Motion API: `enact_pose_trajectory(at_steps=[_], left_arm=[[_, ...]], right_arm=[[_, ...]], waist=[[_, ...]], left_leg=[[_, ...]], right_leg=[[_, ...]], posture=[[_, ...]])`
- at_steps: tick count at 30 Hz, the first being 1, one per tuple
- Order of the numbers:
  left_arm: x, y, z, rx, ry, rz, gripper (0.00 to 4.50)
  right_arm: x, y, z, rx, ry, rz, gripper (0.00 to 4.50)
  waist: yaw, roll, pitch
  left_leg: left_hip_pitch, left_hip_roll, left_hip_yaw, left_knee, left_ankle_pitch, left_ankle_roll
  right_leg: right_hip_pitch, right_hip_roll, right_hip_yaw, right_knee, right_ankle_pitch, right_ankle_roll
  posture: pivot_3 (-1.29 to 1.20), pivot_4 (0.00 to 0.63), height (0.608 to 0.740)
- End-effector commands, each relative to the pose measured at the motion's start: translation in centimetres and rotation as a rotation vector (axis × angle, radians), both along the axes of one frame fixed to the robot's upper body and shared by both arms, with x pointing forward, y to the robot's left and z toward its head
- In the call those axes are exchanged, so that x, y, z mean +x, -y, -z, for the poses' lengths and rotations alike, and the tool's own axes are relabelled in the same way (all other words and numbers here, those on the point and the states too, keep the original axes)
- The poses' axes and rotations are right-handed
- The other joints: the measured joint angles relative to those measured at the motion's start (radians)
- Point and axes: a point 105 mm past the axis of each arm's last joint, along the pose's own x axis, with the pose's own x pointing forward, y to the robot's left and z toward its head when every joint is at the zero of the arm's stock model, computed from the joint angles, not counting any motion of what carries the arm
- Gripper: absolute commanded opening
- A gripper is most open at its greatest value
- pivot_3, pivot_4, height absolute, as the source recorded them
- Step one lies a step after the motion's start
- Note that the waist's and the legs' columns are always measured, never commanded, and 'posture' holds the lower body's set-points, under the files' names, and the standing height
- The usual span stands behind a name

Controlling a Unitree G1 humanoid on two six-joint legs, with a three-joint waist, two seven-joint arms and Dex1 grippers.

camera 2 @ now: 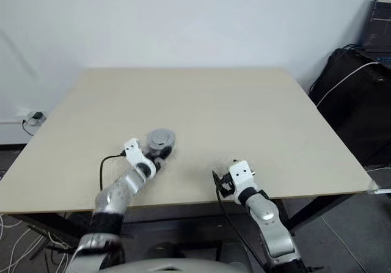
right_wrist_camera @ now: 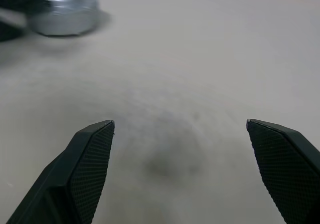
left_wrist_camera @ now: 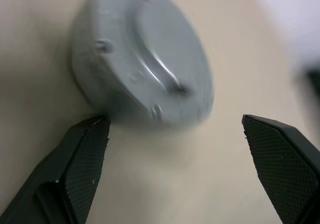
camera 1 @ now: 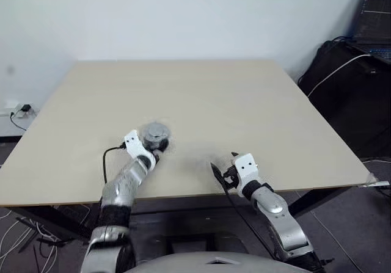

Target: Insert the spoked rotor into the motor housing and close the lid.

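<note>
The lid (camera 1: 156, 131) is a round light-grey cap with a raised flat centre. It lies on top of the motor housing (left_wrist_camera: 90, 71), of which just the grey side wall shows. This closed puck stands on the table (camera 1: 244, 102) near the front, left of centre. The spoked rotor is hidden. My left gripper (left_wrist_camera: 174, 121) is open just short of the puck, one fingertip (left_wrist_camera: 95, 134) close to its wall, holding nothing. Near the table's front edge my right gripper (right_wrist_camera: 180, 124) is open over bare tabletop, well to the right of the puck (right_wrist_camera: 62, 13).
A black bag (camera 1: 348, 83) with a white cable and a laptop (camera 1: 376, 16) stand off the table's right rear. A wall socket (camera 1: 18, 109) and cables are at the left. The table's front edge (camera 1: 183, 193) runs just under both wrists.
</note>
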Motion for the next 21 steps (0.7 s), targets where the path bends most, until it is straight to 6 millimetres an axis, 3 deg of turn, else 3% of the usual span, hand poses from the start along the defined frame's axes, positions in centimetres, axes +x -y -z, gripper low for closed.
enact_pose_trajectory(at_steps=[1,10,15,21], left_arm=[[-2.8,-1.1,0.4,0.191,0.087,0.046,4.49],[-5.9,-1.8,-2.0,0.464,0.379,-0.094,4.49],[-6.7,-1.8,-3.3,0.495,0.476,-0.219,4.49],[-6.6,-1.3,-4.8,0.492,0.603,-0.243,4.49]], right_arm=[[0.9,0.6,-1.0,0.053,0.035,0.066,4.50],[1.4,2.3,-1.8,0.005,0.159,0.216,4.50],[0.9,2.9,-1.6,0.017,0.174,0.260,4.50],[0.7,3.1,-3.1,0.049,0.270,0.288,4.50]], waist=[[-0.004,0.003,-0.001],[0.028,0.006,-0.001],[0.034,0.006,-0.001],[0.032,0.006,0.000]], left_leg=[[0.001,0.001,0.000,-0.001,0.000,0.000],[-0.005,0.001,0.000,-0.015,0.005,-0.009],[-0.007,0.001,0.000,-0.016,0.005,-0.009],[-0.008,0.001,0.000,-0.016,0.005,-0.008]], right_leg=[[-0.001,0.000,0.001,0.000,0.000,0.000],[-0.014,-0.002,0.003,0.002,-0.002,-0.008],[-0.016,-0.002,0.001,0.001,-0.005,-0.011],[-0.015,-0.001,0.000,0.001,-0.005,-0.010]], posture=[[0.00,0.000,0.740],[0.00,0.000,0.740],[0.00,0.000,0.740],[0.00,0.000,0.740]])
